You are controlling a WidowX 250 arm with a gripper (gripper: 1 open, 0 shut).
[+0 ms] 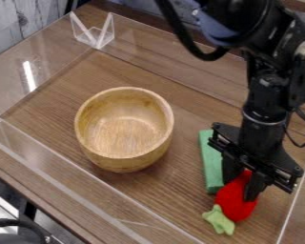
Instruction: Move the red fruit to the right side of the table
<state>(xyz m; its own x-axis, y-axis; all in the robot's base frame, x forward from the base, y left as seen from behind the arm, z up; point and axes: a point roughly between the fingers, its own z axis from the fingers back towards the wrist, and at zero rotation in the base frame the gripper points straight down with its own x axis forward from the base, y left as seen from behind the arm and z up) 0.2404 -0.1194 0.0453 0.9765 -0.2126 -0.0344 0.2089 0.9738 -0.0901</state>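
The red fruit [235,204] lies at the table's [66,91] front right, its green leafy cap [219,221] pointing toward the front edge. My gripper [248,187] points straight down over it, and its black fingers are closed in on the fruit's upper part. The fruit's top is hidden between the fingers. Whether the fruit still rests on the wood I cannot tell.
A green rectangular block [213,158] lies right beside the gripper, on its left. A wooden bowl [123,128] stands left of centre. Low clear acrylic walls [41,176] border the table, with a folded clear piece [91,31] at the back left.
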